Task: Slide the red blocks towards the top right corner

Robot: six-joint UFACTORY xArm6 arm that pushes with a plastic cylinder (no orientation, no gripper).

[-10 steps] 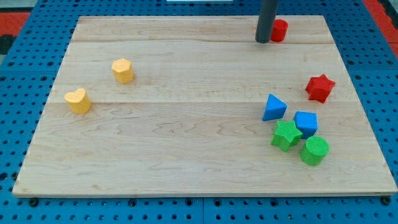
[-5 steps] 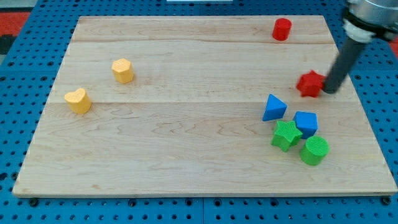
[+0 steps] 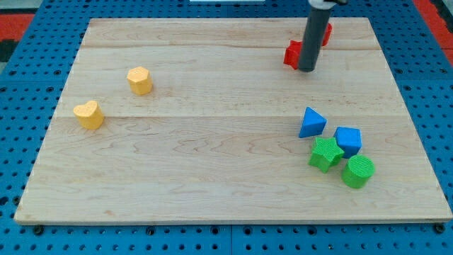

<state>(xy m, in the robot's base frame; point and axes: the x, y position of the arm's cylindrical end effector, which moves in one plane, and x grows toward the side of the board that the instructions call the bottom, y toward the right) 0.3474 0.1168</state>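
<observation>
My tip [image 3: 307, 69] rests on the board near the view's top right. A red star block [image 3: 291, 54] lies just to the tip's left, touching the rod and partly hidden behind it. A red cylinder [image 3: 326, 32] stands just above and right of the rod, also partly hidden by it, close to the board's top edge. The two red blocks sit close together with the rod between them.
A blue triangle block [image 3: 311, 122], a blue cube [image 3: 347, 140], a green star [image 3: 325, 154] and a green cylinder [image 3: 358, 171] cluster at the lower right. Two yellow blocks [image 3: 140, 80] [image 3: 89, 114] lie at the left. The wooden board [image 3: 212, 177] sits on blue pegboard.
The red star has moved from the right side of the board up and left to beside the red cylinder. My tip has moved with it from the right edge to the top.
</observation>
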